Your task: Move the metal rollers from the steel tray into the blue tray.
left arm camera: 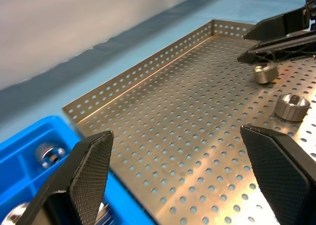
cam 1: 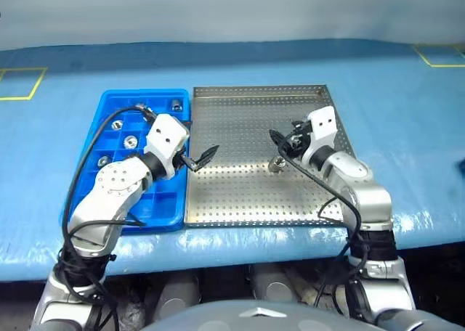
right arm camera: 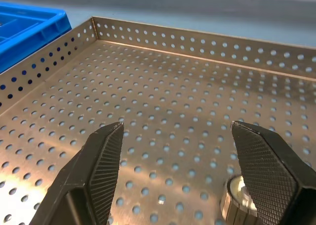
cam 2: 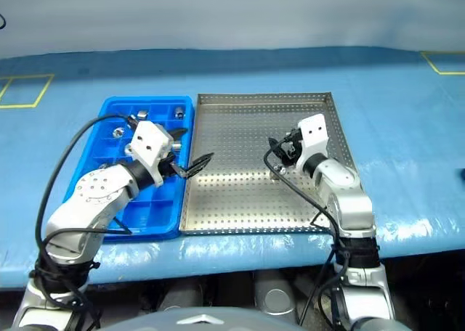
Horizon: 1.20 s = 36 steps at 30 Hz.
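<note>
The right claw (cam 1: pixel 280 144) stood spread and empty over the steel tray (cam 1: pixel 240 120), angled low toward the floor. One roller (right arm camera: pixel 239 201) lay just below and between its fingers, toward the right one, so the spread looked set to straddle that piece. A second roller (left arm camera: pixel 292 106) lay near the first, a little farther from that claw's tips. Both were loose on the perforated floor, touching neither finger.

The left claw (cam 1: pixel 205 157) was also spread and empty. It hung over the seam between the blue tray (cam 1: pixel 116 99) and the steel tray, pointing across toward the two rollers, well short of them. Behind and beside it, several rollers (cam 1: pixel 131 141) sat in separate compartments at the blue tray's far end.

Judgement: two pieces were left to move, and the right claw was the better placed.
</note>
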Each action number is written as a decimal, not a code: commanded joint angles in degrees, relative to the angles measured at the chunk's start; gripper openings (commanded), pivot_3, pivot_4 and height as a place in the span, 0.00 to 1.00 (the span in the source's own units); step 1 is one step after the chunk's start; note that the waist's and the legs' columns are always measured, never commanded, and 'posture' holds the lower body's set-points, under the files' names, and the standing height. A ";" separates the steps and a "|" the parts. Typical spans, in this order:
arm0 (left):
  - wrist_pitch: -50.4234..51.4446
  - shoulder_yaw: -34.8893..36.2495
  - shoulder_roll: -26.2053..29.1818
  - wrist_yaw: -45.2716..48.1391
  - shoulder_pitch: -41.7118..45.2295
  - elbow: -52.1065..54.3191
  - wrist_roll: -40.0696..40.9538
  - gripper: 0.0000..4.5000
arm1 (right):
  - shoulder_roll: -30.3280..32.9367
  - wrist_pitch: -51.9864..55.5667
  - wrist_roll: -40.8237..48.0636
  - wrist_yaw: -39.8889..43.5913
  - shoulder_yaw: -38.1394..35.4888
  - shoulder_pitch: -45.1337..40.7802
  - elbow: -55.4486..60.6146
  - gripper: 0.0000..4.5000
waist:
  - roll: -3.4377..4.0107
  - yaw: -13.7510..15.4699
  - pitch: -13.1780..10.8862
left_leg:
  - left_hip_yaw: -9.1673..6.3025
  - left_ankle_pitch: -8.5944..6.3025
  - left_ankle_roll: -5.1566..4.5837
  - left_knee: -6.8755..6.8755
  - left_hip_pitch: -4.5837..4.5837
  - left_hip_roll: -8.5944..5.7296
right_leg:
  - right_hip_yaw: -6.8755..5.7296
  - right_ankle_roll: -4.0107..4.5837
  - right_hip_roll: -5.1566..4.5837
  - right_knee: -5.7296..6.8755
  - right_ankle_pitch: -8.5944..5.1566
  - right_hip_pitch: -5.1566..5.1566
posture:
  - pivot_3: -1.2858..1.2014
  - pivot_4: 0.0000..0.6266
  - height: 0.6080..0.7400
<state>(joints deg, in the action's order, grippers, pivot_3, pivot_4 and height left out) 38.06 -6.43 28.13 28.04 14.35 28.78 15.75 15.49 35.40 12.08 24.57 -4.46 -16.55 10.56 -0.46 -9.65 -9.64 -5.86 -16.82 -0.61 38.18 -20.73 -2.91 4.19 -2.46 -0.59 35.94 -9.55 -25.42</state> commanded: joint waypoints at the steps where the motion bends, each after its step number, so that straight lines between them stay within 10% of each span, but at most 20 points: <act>1: -2.23 -0.95 0.58 2.58 1.53 -0.58 -0.10 1.00 | 0.55 0.34 2.23 0.56 -0.01 1.57 6.00 0.81 | 0.00 -1.33 0.00 | 0.03 -0.01 -0.03 0.05 -0.01 -0.02 | 0.06 -0.06 0.00 0.00 0.03 0.00 | 0.39 0.24 1.00; 12: -3.82 -3.28 -1.01 4.61 2.50 -3.08 -0.37 1.00 | 5.58 -0.65 4.60 5.52 1.90 4.35 9.22 0.81 | 0.00 -5.53 0.00 | 0.14 -0.01 -0.07 0.15 0.06 -0.01 | 0.20 -0.46 0.14 0.05 -0.08 0.08 | 0.39 0.24 1.00; 36: -3.75 -4.16 -1.27 3.62 -0.02 -1.37 -0.42 1.00 | 0.97 -1.19 5.22 6.63 7.70 0.85 -4.02 0.81 | 0.00 -4.06 0.00 | 0.17 -0.02 -0.09 0.18 0.06 -0.04 | 0.30 -0.25 0.09 0.05 0.12 0.03 | 0.41 0.24 1.00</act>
<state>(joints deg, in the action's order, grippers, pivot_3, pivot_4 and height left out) 35.31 -10.96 26.99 31.66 14.03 25.02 15.73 16.76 35.32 17.02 31.02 3.40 -14.52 5.93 -0.46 -13.71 -9.63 -5.69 -16.84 -0.70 38.36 -20.67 -2.95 4.49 -2.71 -0.50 35.99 -9.42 -25.39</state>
